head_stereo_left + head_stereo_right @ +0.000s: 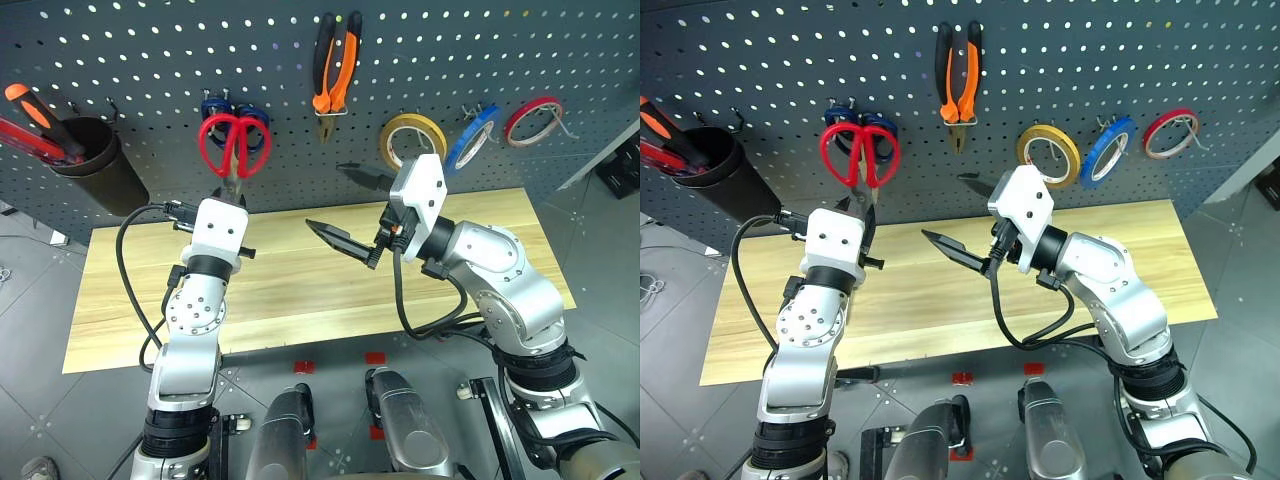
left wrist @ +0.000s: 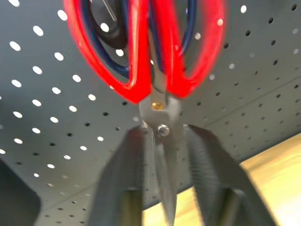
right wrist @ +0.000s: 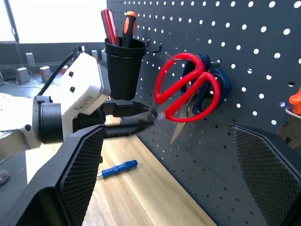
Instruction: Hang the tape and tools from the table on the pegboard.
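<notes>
Left hand [image 2: 162, 155] fingers hold red-handled scissors [image 1: 234, 143] tilted out from pegboard [image 1: 420, 50], blades pointing toward the gripper.

arms: silver, white wrist housings | cables: black | tool fingers [image 3: 80, 174]: black, textured

My two head eyes looking down over pegboard [image 1: 150, 60] and table [image 1: 300, 290], my left wrist camera close under the scissors [image 2: 146, 52], right wrist camera further back, sharing those scissors

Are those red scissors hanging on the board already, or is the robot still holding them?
Still held: the red scissors tilt out from the pegboard. The left gripper holds the blades.
</notes>
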### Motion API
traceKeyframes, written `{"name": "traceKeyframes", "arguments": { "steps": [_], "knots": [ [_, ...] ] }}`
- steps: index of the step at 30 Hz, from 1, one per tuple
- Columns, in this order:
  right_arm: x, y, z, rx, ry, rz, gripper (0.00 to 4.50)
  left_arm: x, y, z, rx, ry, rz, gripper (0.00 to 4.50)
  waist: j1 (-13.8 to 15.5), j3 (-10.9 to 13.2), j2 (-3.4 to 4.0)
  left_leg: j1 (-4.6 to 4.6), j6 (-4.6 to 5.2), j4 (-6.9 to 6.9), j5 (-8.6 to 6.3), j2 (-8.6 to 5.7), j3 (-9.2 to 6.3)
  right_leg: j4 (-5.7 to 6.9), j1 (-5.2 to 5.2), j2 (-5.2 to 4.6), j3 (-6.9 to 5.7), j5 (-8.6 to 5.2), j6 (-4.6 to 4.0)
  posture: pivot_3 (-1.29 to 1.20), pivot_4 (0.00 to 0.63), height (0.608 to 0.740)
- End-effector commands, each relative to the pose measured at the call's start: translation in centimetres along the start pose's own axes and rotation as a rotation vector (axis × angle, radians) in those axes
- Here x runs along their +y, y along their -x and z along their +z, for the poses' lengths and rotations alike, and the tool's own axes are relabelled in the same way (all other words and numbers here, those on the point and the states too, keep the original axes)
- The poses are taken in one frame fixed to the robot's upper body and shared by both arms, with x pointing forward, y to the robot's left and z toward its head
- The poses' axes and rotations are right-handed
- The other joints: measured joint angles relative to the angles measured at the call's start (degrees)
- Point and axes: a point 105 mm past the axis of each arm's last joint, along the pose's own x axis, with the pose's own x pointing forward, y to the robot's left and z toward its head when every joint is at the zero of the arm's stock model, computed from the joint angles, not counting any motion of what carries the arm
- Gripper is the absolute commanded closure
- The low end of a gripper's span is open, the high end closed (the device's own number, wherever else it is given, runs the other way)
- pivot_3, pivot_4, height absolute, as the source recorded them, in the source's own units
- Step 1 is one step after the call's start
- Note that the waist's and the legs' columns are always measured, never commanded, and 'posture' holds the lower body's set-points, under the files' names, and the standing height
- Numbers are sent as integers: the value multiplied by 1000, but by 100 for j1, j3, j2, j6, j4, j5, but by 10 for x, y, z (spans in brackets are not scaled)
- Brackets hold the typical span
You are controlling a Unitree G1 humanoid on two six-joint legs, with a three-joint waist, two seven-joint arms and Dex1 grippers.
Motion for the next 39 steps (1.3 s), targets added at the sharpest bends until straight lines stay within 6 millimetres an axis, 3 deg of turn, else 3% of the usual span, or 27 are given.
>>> {"name": "traceKeyframes", "arguments": {
  "steps": [1, 4, 6, 10, 15, 21, 24, 31, 34, 39],
  "knots": [
    [3, -1, 1, 15, 14, -7, 0, 6, 10, -9, 45, 16, 2, 1739, -18, 0, 0, 0, 0, 0, 0, 0, 0, 0, 0, 0, 1, 0, 0, -323, 366, 740],
    [8, -2, -3, 39, 6, 0, 0, 3, 21, -26, 133, 78, -45, 817, -22, 0, 1, 2, 0, -1, 0, 1, 1, 0, -1, 1, 4, 0, 0, -317, 370, 740],
    [15, -3, -6, 60, -22, 23, 0, 7, 30, -41, 212, 125, -60, 817, -14, 1, 0, 1, 0, 0, 0, 1, -1, 0, -1, 1, 2, 0, 0, -314, 374, 740],
    [28, -10, -11, 102, -70, 46, 0, 38, 41, -78, 385, 242, 44, 817, -16, 7, -4, 3, 0, 0, 0, 2, -2, 3, -1, 1, 2, 0, 0, -309, 387, 740],
    [48, -24, -8, 156, -169, 116, 0, 40, 35, -114, 577, 358, -52, 817, -3, 23, -9, 4, -2, 1, 2, 2, -7, 5, -1, 3, -4, 0, 0, -313, 404, 740],
    [50, -43, -6, 200, -163, 117, 0, 44, 3, -129, 617, 387, -151, 817, 17, 98, -30, -2, -2, -2, 1, -1, -9, 0, -10, 0, -6, 0, -1, -325, 430, 740],
    [50, -45, -6, 215, -157, 121, 0, 53, -8, -138, 637, 395, -103, 817, 11, 143, -29, -4, -2, -1, 1, -1, -12, 0, -11, -2, -8, 0, -1, -335, 439, 740],
    [51, -46, -5, 249, -139, 147, 0, 37, -6, -163, 752, 487, -142, 817, -48, 198, -33, -26, -24, -5, 10, -1, 2, 1, -47, -7, -11, 1, -3, -365, 449, 740],
    [49, -47, -3, 262, -127, 152, 0, 35, -5, -171, 796, 540, -132, 1386, -45, 199, -32, -53, -29, -2, 13, 1, 7, 10, -87, -9, -17, 5, -9, -372, 442, 740],
    [45, -48, 2, 274, -129, 161, 0, 39, -7, -173, 811, 545, -147, 2873, -55, 199, -31, -55, -22, 2, 10, 1, 19, 6, -86, -14, -13, 5, -9, -381, 431, 740]
  ]
}}
